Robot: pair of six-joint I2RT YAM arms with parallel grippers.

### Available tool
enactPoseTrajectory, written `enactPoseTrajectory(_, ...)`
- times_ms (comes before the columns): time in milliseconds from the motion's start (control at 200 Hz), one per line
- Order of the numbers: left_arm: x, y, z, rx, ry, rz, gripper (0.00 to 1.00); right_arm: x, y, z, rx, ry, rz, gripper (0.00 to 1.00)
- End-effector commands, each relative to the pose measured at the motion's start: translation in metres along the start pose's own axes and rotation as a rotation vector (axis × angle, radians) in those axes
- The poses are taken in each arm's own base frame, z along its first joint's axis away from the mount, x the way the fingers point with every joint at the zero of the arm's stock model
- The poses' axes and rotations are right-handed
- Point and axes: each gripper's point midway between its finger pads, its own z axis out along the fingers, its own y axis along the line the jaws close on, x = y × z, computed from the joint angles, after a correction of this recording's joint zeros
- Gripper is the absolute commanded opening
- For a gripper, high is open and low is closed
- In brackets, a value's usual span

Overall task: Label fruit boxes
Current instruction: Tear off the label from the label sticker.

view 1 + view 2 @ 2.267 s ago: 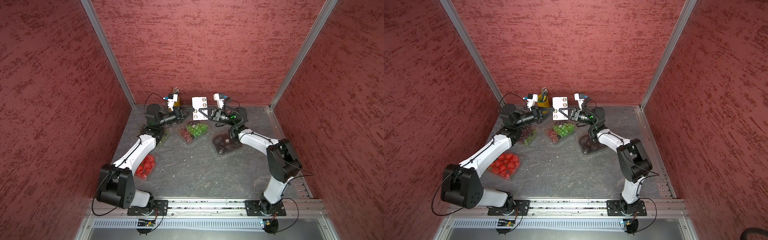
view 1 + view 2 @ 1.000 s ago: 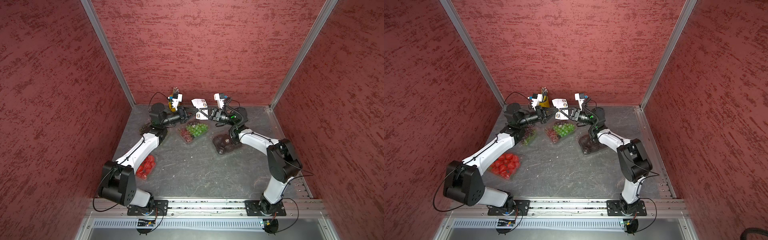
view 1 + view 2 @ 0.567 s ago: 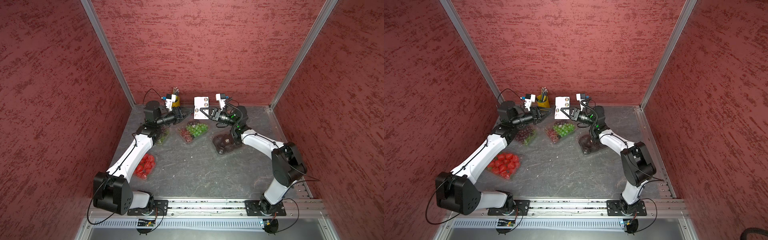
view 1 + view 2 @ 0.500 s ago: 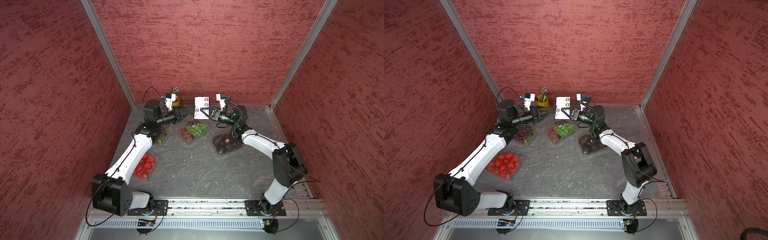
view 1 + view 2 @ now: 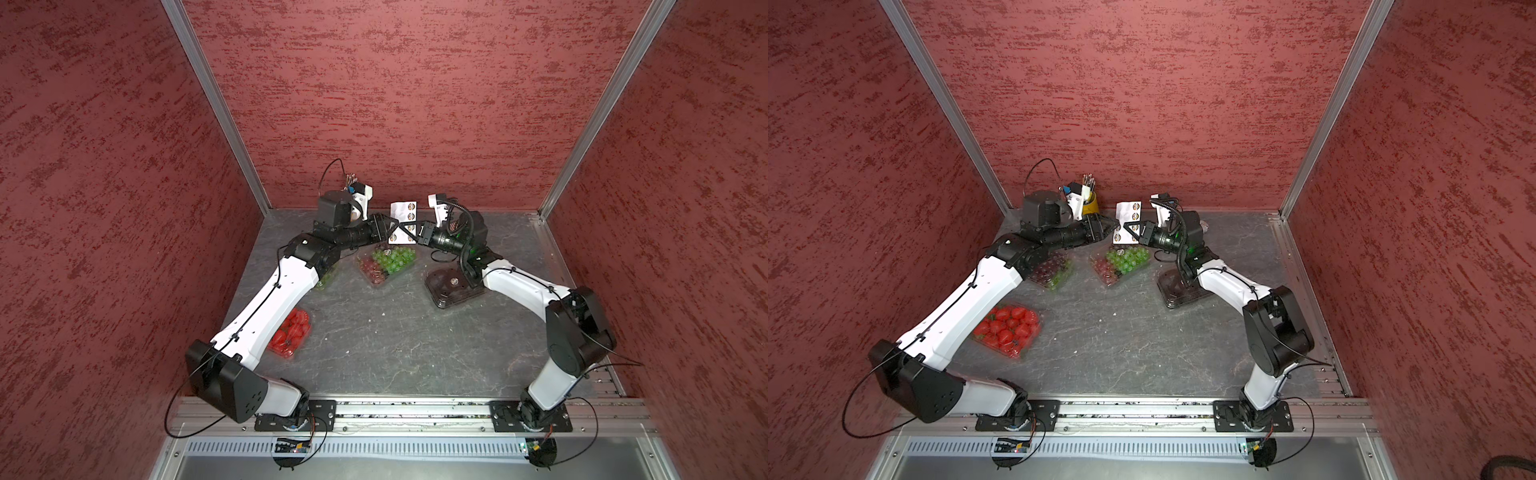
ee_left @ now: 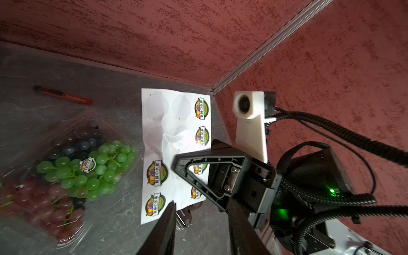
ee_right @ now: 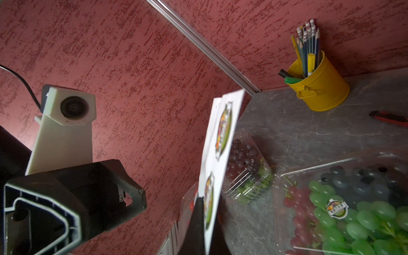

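Observation:
My right gripper is shut on a white sheet of round stickers, holding it upright over the green-and-red grape box. That box has a sticker on its lid. My left gripper is open at the sheet's lower corner with nothing between its fingers. The dark red grape box lies partly under my left arm. The strawberry box is at the front left. The dark fruit box in a black tray sits under my right arm.
A yellow pencil cup stands in the back left corner behind my left wrist. A red cutter lies by the back wall. Red walls close in three sides.
My left gripper was shut at the bent sheet, then opened and pulled back to the left. It is now back at the sheet's corner, open, and the sheet hangs flat.

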Motion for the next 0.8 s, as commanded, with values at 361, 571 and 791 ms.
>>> enactPoseTrajectory(361,0.005,0.03,0.015,-0.202,0.021,0.07,0.4,-0.013,0.044,0.0,-0.06,-0.03,-0.078,0.0)
enactPoseTrajectory(571,0.004,0.033,0.018,-0.214,0.016,0.074,0.4,-0.01,0.046,0.004,-0.07,-0.019,-0.078,0.0)
enactPoseTrajectory(791,0.003,0.042,0.018,-0.263,0.009,0.071,0.4,-0.01,0.047,0.004,-0.071,-0.019,-0.078,0.0)
